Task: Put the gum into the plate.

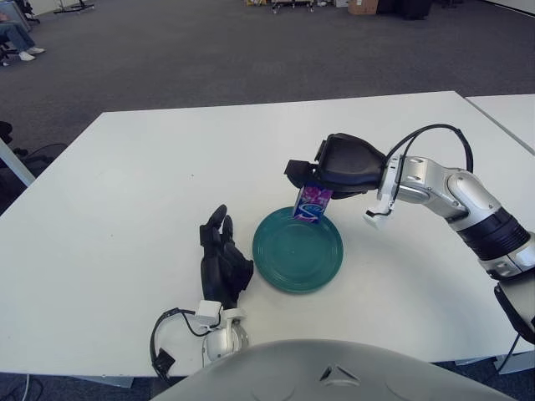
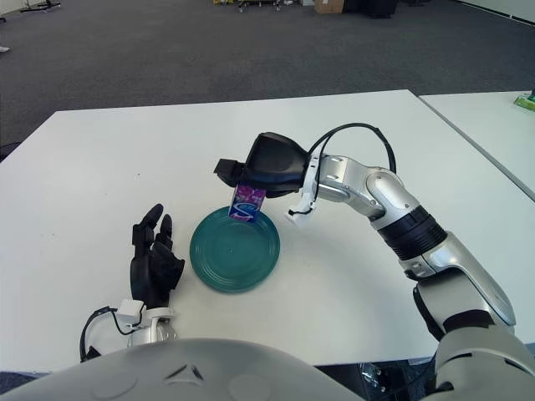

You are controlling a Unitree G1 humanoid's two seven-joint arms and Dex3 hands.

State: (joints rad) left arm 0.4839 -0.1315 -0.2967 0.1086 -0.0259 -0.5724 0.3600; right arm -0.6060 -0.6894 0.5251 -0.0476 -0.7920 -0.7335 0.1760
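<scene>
Overhead, right hand (image 1: 334, 167) grips gum (image 1: 311, 203) at plate (image 1: 322, 267) rim — left hand (image 1: 222, 261) beside it, fingers loose.

Both head eyes overlook the same table (image 1: 125, 167).

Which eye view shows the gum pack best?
The left eye view, marginally: the small purple gum pack hangs upright from the right robot hand, its printed face clear against the far rim of the round green plate. The right eye view shows the same, slightly more side-on.
</scene>
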